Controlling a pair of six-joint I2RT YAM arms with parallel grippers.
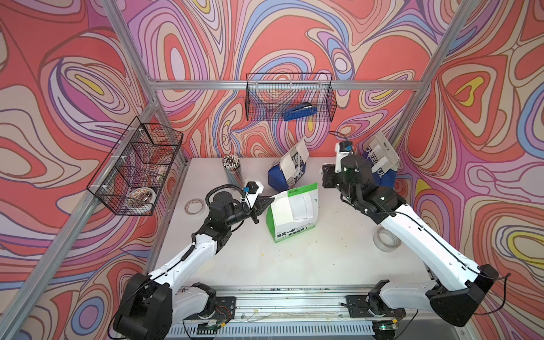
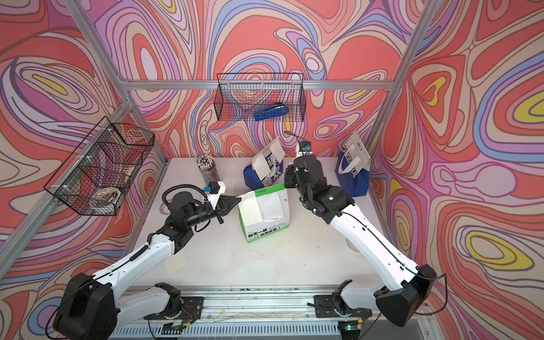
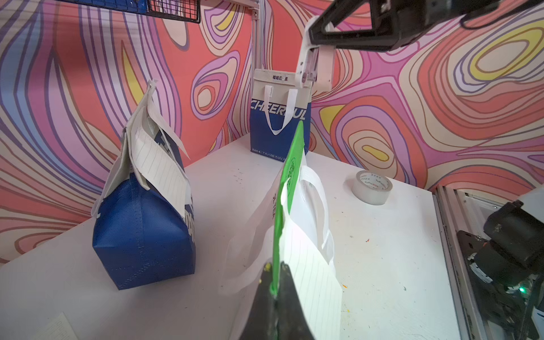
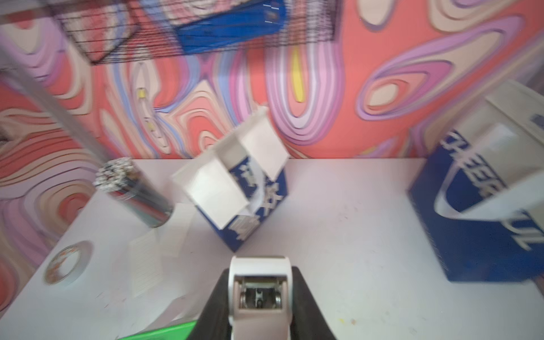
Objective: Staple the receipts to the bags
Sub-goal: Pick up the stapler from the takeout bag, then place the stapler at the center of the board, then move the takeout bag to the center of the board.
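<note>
Green bag stands near the table's centre, a lined receipt lying against its upper face. Left gripper is fully closed, pinching the bag's top edge at the left-hand end beside the receipt.

Right gripper is clamped on a white stapler, raised above the table toward the rear edge, apart from every bag.

Blue bag sits at mid rear edge, tilted, a receipt at its top. CHEERFUL bag stands in the rear right corner. Loose receipts lie flat toward the rear left, by the pencil cup; the view is blurred.

Tape roll lies near the right edge. A blue stapler rests in the rear wall basket.
</note>
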